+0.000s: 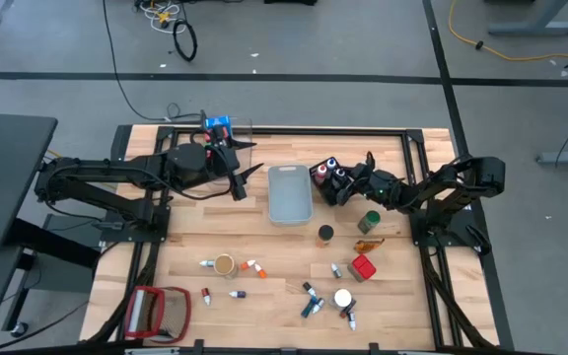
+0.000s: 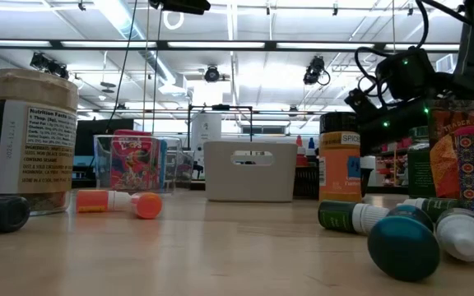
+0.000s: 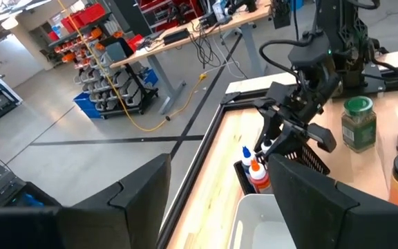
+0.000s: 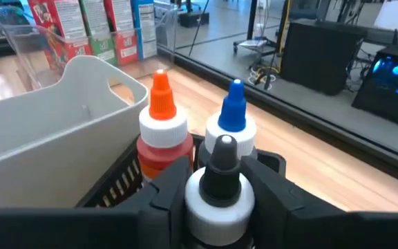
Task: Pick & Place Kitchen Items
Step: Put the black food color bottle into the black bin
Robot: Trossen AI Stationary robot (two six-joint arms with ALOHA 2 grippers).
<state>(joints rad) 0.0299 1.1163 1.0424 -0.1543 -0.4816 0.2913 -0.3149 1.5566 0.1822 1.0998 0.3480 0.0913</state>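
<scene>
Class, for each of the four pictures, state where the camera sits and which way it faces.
High: overhead, straight down; both arms show.
Low: table-top height, level across into the room; jars close.
Left wrist: on left arm, facing the right tool at the black bin.
Right wrist: on right arm, over a black-capped bottle.
Shared: grey bin appears in all.

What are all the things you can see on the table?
clear bin: one, far left, holding cartons
grey bin: one, middle
black bin: one, beside grey bin
bottles in it: three; orange, blue, black caps
jars: four, near half
red carton: one, near right
loose little bottles: several, near edge
red-framed object: one, near-left corner
left gripper: open, beside grey bin
right gripper: over black bin
</scene>
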